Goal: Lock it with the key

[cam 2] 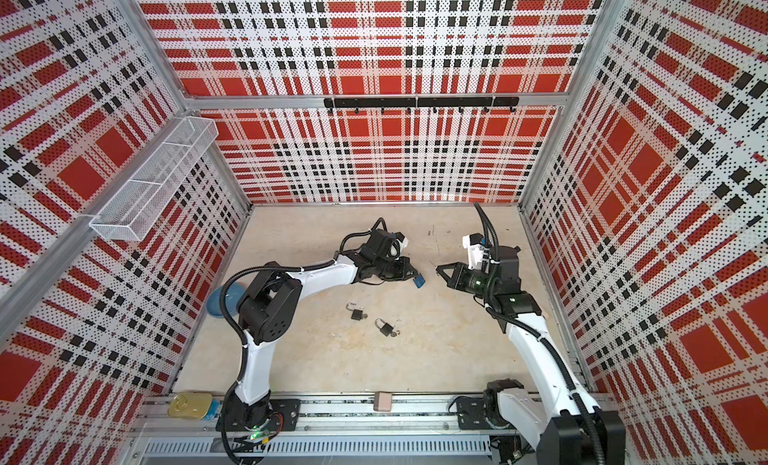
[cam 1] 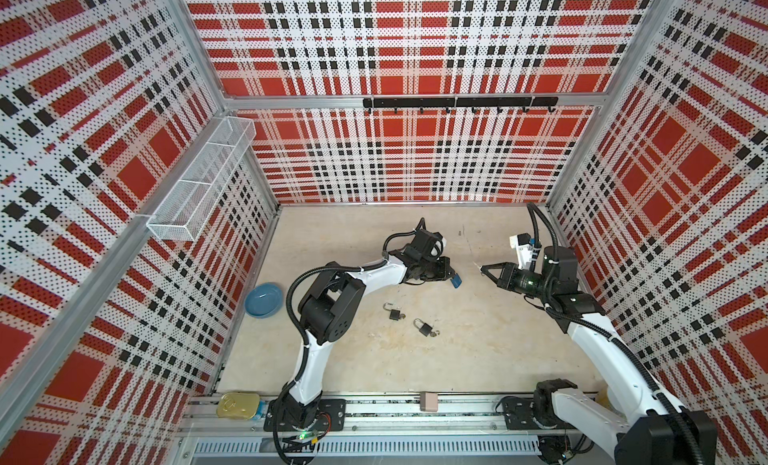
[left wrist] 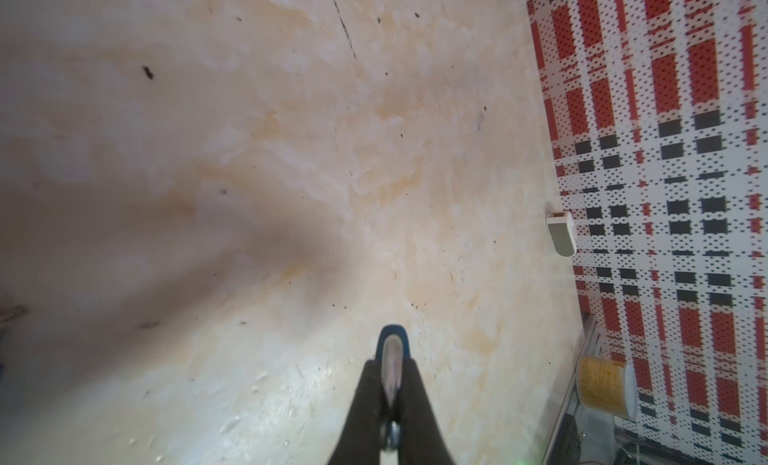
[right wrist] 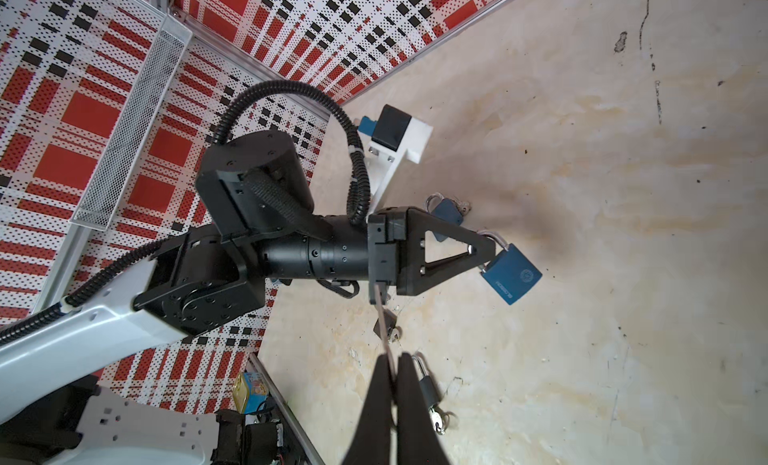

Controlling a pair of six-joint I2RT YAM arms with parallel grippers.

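Both top views show, nearest, a gold tin (cam 1: 237, 404) and a beige block (cam 1: 429, 401) on the front rail (cam 1: 374, 409); no print on either can be read. Further in, a black padlock (cam 1: 394, 313) and a second black padlock (cam 1: 423, 327) lie on the bench (cam 1: 478, 359), shackles open, near each other but apart. A blue bowl (cam 1: 263, 299) sits by the left wall, beside the left arm's elbow.

Beyond them, the left end effector (cam 1: 449, 273) is pinched narrow on the shackle of the blue padlock (right wrist: 513, 276), whose body hangs past the fingertips. Its face carries a round white emblem and a line of white lettering, too small to read. Facing it across a gap, the right end effector (cam 1: 483, 269) is clamped on a thin silvery key (right wrist: 387, 346), seen edge-on in the right wrist view. Another blue padlock (right wrist: 446, 209) lies partly hidden behind the left end effector.

Farthest, a mesh basket (cam 1: 199, 180) hangs on the left wall and a black hook rail (cam 1: 459, 103) on the back wall.
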